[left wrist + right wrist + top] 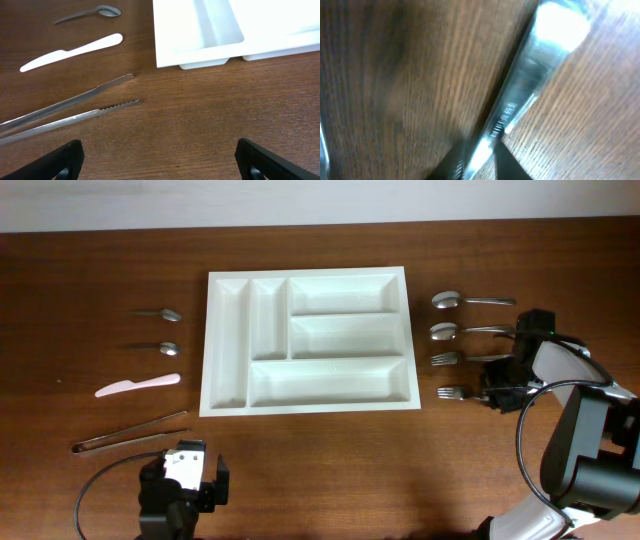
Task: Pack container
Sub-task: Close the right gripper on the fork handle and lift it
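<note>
The white five-compartment container (288,330) lies empty in the middle of the table; its near corner shows in the left wrist view (190,57). My right gripper (500,388) is down on the table right of it, closing on the metal handle of the lower fork (452,392). That handle shows between the fingers in the right wrist view (520,100). My left gripper (190,480) is open and empty near the front edge; its fingertips (160,165) frame bare wood.
Left of the container lie two spoons (160,313) (158,348), a white knife (138,385) and metal tongs (130,433). The knife (70,51) and tongs (100,112) show in the left wrist view. Right: two spoons (460,301) (458,331) and another fork (447,359).
</note>
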Available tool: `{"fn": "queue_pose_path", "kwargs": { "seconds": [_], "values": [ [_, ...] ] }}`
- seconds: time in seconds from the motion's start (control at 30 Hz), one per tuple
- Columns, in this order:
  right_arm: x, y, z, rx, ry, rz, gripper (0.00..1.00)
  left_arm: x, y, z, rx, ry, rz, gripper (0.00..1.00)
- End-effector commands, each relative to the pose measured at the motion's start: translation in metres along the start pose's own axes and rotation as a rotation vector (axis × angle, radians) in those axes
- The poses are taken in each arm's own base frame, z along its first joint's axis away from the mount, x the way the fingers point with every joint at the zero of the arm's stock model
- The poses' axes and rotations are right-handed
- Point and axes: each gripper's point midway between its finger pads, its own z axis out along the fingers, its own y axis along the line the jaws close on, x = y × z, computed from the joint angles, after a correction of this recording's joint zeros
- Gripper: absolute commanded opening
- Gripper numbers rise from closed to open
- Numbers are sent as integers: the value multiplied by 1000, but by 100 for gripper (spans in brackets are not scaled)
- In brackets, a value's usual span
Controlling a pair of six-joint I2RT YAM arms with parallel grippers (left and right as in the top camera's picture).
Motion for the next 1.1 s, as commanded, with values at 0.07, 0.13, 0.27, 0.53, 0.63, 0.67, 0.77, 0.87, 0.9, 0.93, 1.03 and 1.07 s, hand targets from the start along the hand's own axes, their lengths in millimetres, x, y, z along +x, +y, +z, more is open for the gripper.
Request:
{"fn": "queue_pose_path", "kwargs": {
  "seconds": [0.07,0.13,0.27,0.53,0.63,0.67,0.77,0.87,0.9,0.93,1.03,1.07],
  "values": [
    [-3,-6,12,33,4,3,9,0,-1,0,7,-6,15,99],
    [-3,-6,12,34,4,2,8,0,-1,0,7,-6,15,99],
    [-2,-7,12,37,6,3,4,0,-1,0,7,-6,15,99],
    [-3,-7,12,38,2,-33,4,0,-1,0,7,-6,15,99],
    [-4,-4,10,30,-1,-84,4,0,-1,0,7,-6,15,99],
    [-5,-4,9,30,-1,-98,4,0,-1,0,7,-6,15,99],
    [-7,1,4,26,-3,-131,4,0,-1,0,7,-6,15,99],
    [-10,9,-6,18,-9,-163,4,0,-1,0,7,-6,15,99],
    [-11,12,-10,16,-12,-172,4,0,-1,0,7,-6,15,99],
    [-12,16,-13,12,-15,-184,4,0,-1,0,7,-6,15,99],
    [-17,26,-27,-1,-28,-210,4,0,-1,0,7,-6,15,99],
    [-18,28,-30,-4,-29,-219,4,0,-1,0,7,-6,15,99]
  ]
}}
